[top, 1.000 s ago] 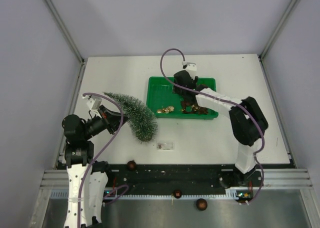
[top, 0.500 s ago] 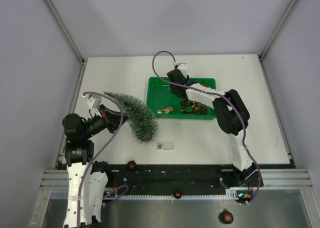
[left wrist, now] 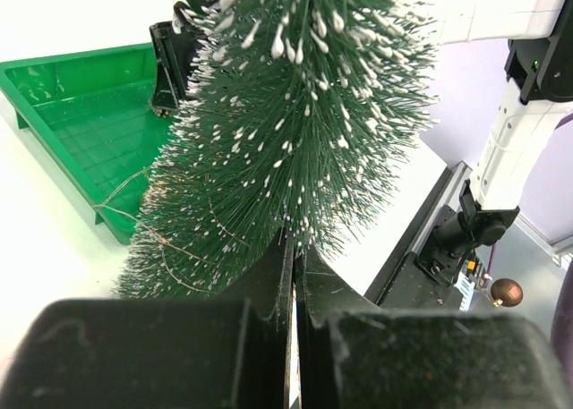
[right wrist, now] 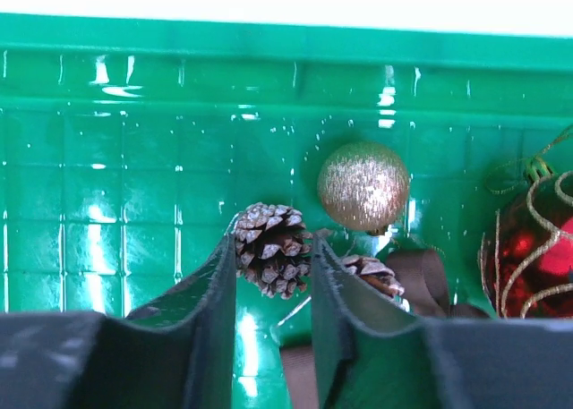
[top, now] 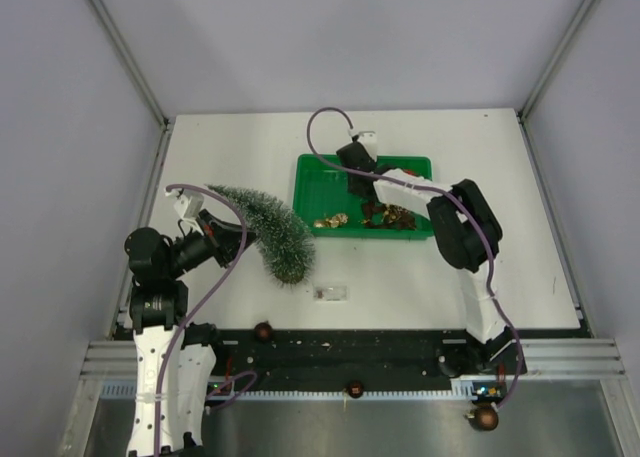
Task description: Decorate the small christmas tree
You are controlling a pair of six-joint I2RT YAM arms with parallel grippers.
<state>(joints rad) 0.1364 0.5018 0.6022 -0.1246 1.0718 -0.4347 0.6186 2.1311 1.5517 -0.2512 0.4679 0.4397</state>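
Observation:
The small christmas tree lies tilted over the table's left side, dark green with white tips, and it fills the left wrist view. My left gripper is shut on its lower part; the jaws are pressed together among the bristles. My right gripper is low in the green tray. Its jaws are closed on a brown pine cone. A gold glitter ball lies just beyond it, and a second pine cone sits beside the right finger.
A red and gold ornament lies at the tray's right. More ornaments lie along the tray's near edge. A small clear piece lies on the table. Brown balls sit at the front rail and below it.
My right arm folded in and its gripper moved down into the tray. A brown ball below the front rail rolled to the right. The left arm and tree stayed still.

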